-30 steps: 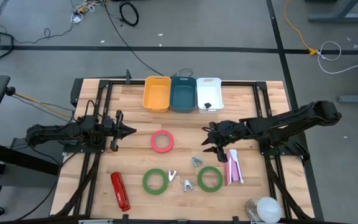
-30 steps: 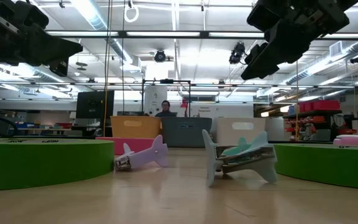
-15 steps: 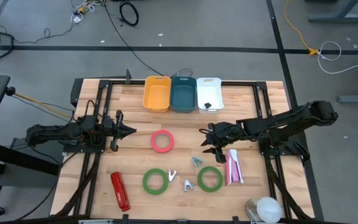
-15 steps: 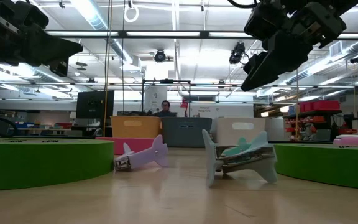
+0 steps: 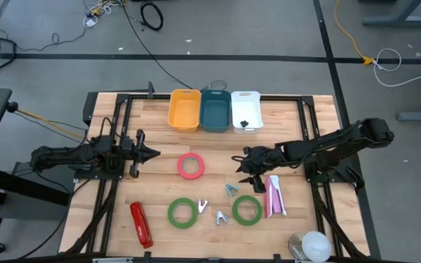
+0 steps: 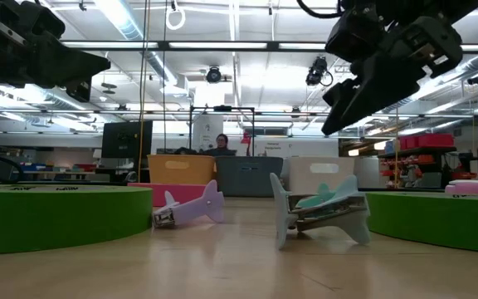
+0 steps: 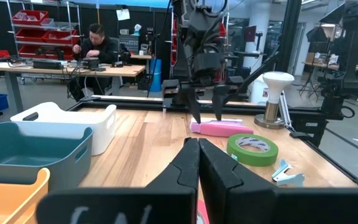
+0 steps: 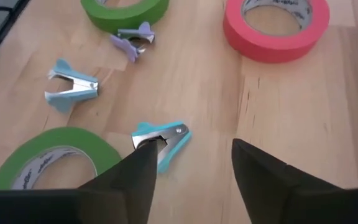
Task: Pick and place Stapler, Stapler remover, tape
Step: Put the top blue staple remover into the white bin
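Observation:
Three staple removers lie flat near the table's middle: a blue one (image 8: pixel 163 140), a light blue one (image 8: pixel 70 87) and a purple one (image 8: pixel 132 43). My right gripper (image 8: pixel 194 168) hangs open above the blue one (image 5: pixel 230 189), slanting down, clear of the table in the low view (image 6: pixel 338 112). A pinkish-red tape roll (image 5: pixel 191 166) and two green rolls (image 5: pixel 183 212) (image 5: pixel 247 210) lie flat. A red stapler (image 5: pixel 141 224) lies at the near left, a pink stapler (image 5: pixel 275 196) at the right. My left gripper (image 5: pixel 152 153) waits shut at the left, pointing level.
Orange (image 5: pixel 184 109), teal (image 5: pixel 215 109) and white (image 5: pixel 245 111) bins stand in a row at the far edge; the white one holds a small dark thing. A white lamp-like object (image 5: pixel 311 245) stands at the near right corner. A person sits at a desk beyond the table (image 7: pixel 95 43).
My right gripper has sunk a little and crept toward the table's left, nearer the blue staple remover. Nothing on the table has moved.

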`<act>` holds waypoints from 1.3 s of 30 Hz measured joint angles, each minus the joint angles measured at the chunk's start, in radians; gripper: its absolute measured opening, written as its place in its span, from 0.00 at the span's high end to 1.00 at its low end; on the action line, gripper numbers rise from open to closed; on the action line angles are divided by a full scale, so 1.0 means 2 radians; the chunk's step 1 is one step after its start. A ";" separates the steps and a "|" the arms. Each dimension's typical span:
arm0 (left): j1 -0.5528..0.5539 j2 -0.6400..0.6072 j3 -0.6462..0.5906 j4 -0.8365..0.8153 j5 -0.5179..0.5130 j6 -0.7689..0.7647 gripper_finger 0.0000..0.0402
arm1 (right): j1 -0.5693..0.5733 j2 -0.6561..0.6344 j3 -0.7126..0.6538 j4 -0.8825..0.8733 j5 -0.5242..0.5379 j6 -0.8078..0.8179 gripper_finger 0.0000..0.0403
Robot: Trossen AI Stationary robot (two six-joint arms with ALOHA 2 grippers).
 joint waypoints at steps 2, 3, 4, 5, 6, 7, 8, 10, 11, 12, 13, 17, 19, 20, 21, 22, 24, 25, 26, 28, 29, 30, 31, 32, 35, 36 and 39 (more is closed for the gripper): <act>0.000 0.000 0.000 0.000 0.000 0.000 0.98 | 0.000 0.005 0.000 -0.005 -0.001 0.004 0.46; 0.000 0.000 0.000 0.000 0.000 0.000 0.98 | 0.000 0.008 0.000 -0.007 -0.001 0.008 0.45; 0.000 0.000 0.000 0.000 0.000 0.000 0.98 | 0.000 0.011 0.000 -0.012 -0.001 0.012 0.45; 0.000 0.000 0.000 0.000 0.000 0.000 0.98 | 0.000 0.014 0.000 -0.013 -0.004 0.015 0.45; 0.000 0.000 0.000 0.000 0.000 0.000 0.98 | 0.000 0.017 0.000 -0.013 -0.012 0.017 0.45; 0.000 0.000 0.000 0.000 0.000 0.000 0.98 | 0.000 0.020 0.000 -0.013 -0.021 0.018 0.45; 0.000 0.000 0.000 0.000 0.000 0.000 0.98 | 0.000 0.024 0.000 -0.012 -0.031 0.021 0.46; 0.000 0.000 0.000 0.000 0.000 0.000 0.98 | 0.001 0.031 0.000 -0.007 -0.048 0.027 0.46; 0.000 0.000 0.000 0.000 0.000 0.000 0.98 | 0.002 0.035 0.000 -0.005 -0.053 0.027 0.47; 0.000 0.000 0.000 0.000 0.000 0.000 0.98 | 0.004 0.039 0.000 -0.006 -0.054 0.027 0.47; 0.000 0.000 0.000 0.000 0.000 0.000 0.98 | 0.006 0.044 0.000 -0.002 -0.055 0.027 0.48; 0.000 0.000 0.000 0.000 0.000 0.000 0.98 | 0.015 0.062 0.000 0.018 -0.056 0.027 0.49; 0.000 0.000 0.000 0.000 0.000 0.000 0.98 | 0.018 0.069 0.000 0.026 -0.053 0.026 0.49; 0.000 0.000 0.000 0.000 0.000 0.000 0.98 | 0.020 0.072 0.000 0.029 -0.052 0.027 0.50; 0.000 0.000 0.000 -0.001 0.000 0.000 0.98 | 0.020 0.074 0.000 0.032 -0.053 0.026 0.50; 0.000 0.000 0.000 0.000 0.000 0.000 0.98 | 0.020 0.076 0.000 0.034 -0.052 0.027 0.50; 0.000 0.000 0.000 -0.001 0.000 0.000 0.98 | 0.020 0.080 0.000 0.035 -0.052 0.031 0.51; 0.000 0.000 0.000 -0.001 0.000 0.000 0.98 | 0.019 0.081 0.000 0.034 -0.050 0.036 0.51; 0.000 0.000 0.000 -0.001 0.000 0.000 0.98 | 0.019 0.081 0.000 0.033 -0.046 0.042 0.51; 0.000 0.000 0.000 -0.001 0.000 0.000 0.98 | 0.019 0.082 0.000 0.039 -0.037 0.055 0.52; 0.000 0.000 0.000 -0.001 0.000 0.000 0.98 | 0.019 0.083 0.000 0.039 -0.036 0.061 0.53; 0.000 0.000 0.000 -0.001 0.000 0.000 0.98 | 0.019 0.083 0.000 0.040 -0.036 0.068 0.53; 0.000 0.000 0.000 -0.001 0.000 0.000 0.98 | 0.019 0.083 0.000 0.043 -0.036 0.077 0.53; 0.000 0.000 0.000 -0.001 0.000 0.000 0.98 | 0.019 0.083 0.000 0.049 -0.035 0.085 0.54; 0.000 0.000 0.000 -0.001 0.000 0.000 0.98 | 0.019 0.083 0.000 0.059 -0.034 0.103 0.54; 0.000 0.000 0.000 -0.002 0.000 0.000 0.98 | 0.019 0.083 0.000 0.063 -0.034 0.108 0.55; 0.000 0.000 0.000 -0.002 0.000 0.000 0.98 | 0.019 0.083 0.000 0.065 -0.034 0.119 0.55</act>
